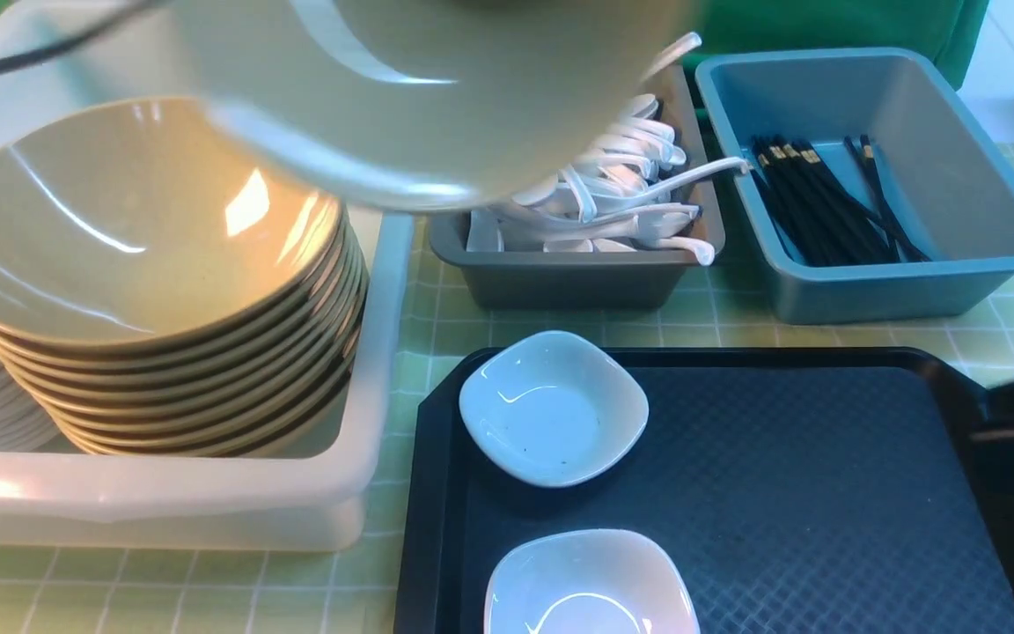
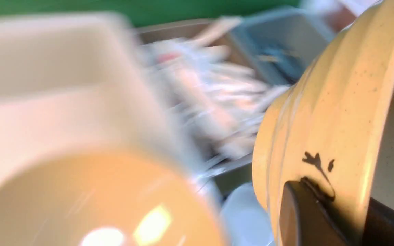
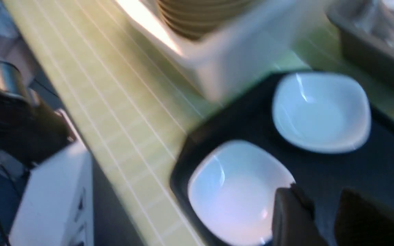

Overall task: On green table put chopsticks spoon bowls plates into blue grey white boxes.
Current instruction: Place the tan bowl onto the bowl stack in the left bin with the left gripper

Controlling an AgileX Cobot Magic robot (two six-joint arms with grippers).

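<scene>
One tan bowl (image 1: 437, 106) is pinched in the left hand (image 2: 333, 205); lower it level onto the stacked bowls (image 1: 137, 238). The right hand (image 3: 323, 212) is parted, empty.

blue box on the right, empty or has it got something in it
Not empty: in the front view, black chopsticks lie inside the blue box, with bare floor beside them.

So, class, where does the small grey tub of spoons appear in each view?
Front view: upper middle, the grey tub.
Left wrist view: upper middle, blurred.
Right wrist view: upper right corner, partly cut off.
Shared landmark: the large white tub, beside it in all three.
</scene>
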